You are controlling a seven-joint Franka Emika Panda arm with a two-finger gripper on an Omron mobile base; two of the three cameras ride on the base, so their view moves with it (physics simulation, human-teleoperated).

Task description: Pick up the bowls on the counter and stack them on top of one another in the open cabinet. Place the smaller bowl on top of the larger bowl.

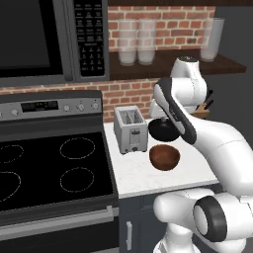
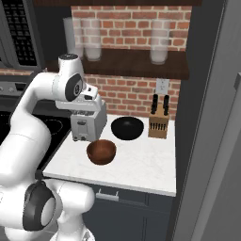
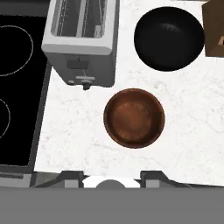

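The Franka arm's hand hangs high above the counter, looking straight down; its fingers stand apart, and nothing is held between them. Directly beneath the hand, almost centred in the hand view, sits the smaller bowl, glossy reddish-brown and mouth up on the white marbled stone, so a plain descent would likely bring the fingers onto its rim. Beyond it, toward the brick wall and off to the robot's right, rests the larger bowl, black and also upright, well clear of the brown one and just beside a wooden knife block. To the left of both stands a silver two-slot toaster, near the brown bowl but not touching it, with the black stovetop past the counter's edge. Both bowls are round, so neither offers a long axis to align with. Since the black bowl must go in first, the judgement is that the hand needs to shift back and right before descending. Overhead, the open cabinet carries tall clear glass jars with bare shelf between them. No brand, label or legible writing shows; the microwave keypad is too small to read
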